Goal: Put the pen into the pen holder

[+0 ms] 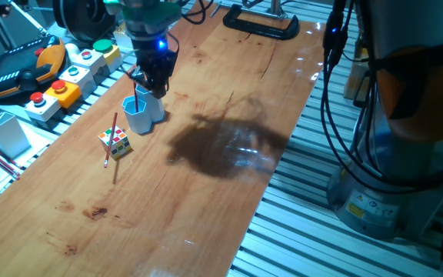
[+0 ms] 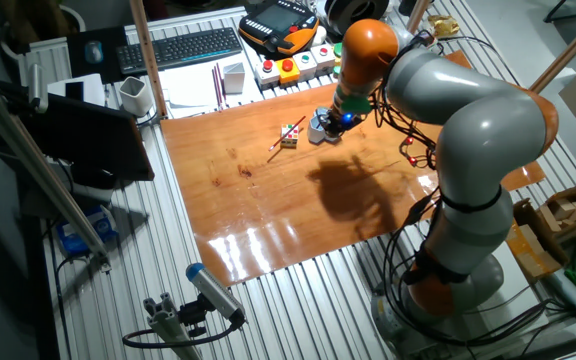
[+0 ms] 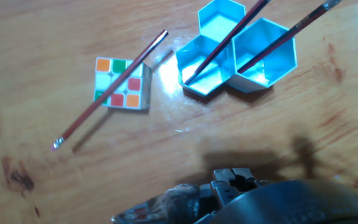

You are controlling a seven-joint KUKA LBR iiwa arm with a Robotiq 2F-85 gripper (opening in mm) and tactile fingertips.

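The light-blue pen holder (image 1: 143,111) (image 2: 320,127) (image 3: 229,56) stands on the wooden table. In the hand view two red pens lean inside it, one in the lower left tube (image 3: 216,53) and one in the right tube (image 3: 278,40). Another red pen (image 3: 110,90) (image 1: 111,138) lies slanted across a small colour cube (image 3: 120,83) (image 1: 115,142), left of the holder. My gripper (image 1: 154,83) (image 2: 340,120) hangs just above and behind the holder. Its fingertips are dark and blurred; the jaws are shut, but I cannot tell whether they touch a pen.
A box of coloured buttons (image 1: 68,77) and an orange pendant (image 1: 21,69) sit past the table's left edge. A white box-shaped container (image 1: 10,135) stands at the left. A black clamp (image 1: 260,23) grips the far edge. The arm's shadow (image 1: 221,146) falls mid-table.
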